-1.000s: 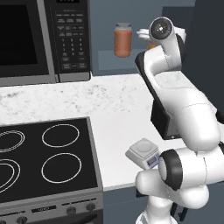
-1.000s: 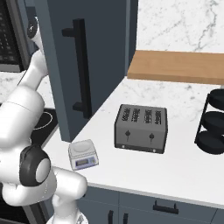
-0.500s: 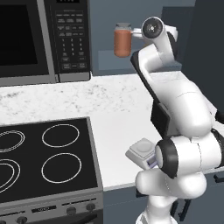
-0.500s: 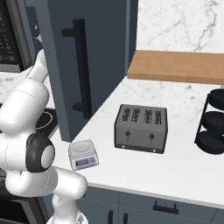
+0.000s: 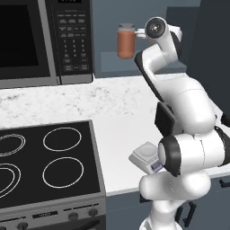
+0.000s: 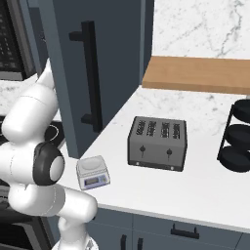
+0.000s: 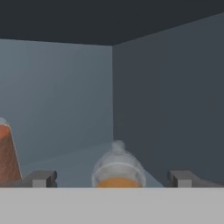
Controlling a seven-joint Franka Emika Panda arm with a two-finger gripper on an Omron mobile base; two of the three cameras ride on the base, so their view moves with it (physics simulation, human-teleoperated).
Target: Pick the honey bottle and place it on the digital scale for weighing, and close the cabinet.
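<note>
Right now we are on the first step, reaching into the open cabinet [image 6: 105, 63] for the honey bottle [image 7: 118, 168], which stands on the shelf between our claw's [image 7: 111, 178] two spread tips, not yet gripped. Next we likely need to ease forward, then close on the bottle's body, keeping clear of the reddish jar [image 5: 126, 41] beside it. Meanwhile the digital scale [image 6: 93, 171] waits on the tabletop [image 6: 195, 180].

Inside dark slate-blue wall cabinet [image 7: 166, 87]: small amber honey bottle with pale cap [image 7: 118, 168] sits between wide-spread dark fingertips [image 7: 41, 178], gaps either side. Tall reddish-orange jar with grey lid [image 7: 8, 153] near left finger, narrows that flank. Cabinet side wall to right, back wall behind bottle. Open cabinet door with long dark bar handle [image 6: 90, 78] juts over white counter [image 6: 195, 185].
</note>
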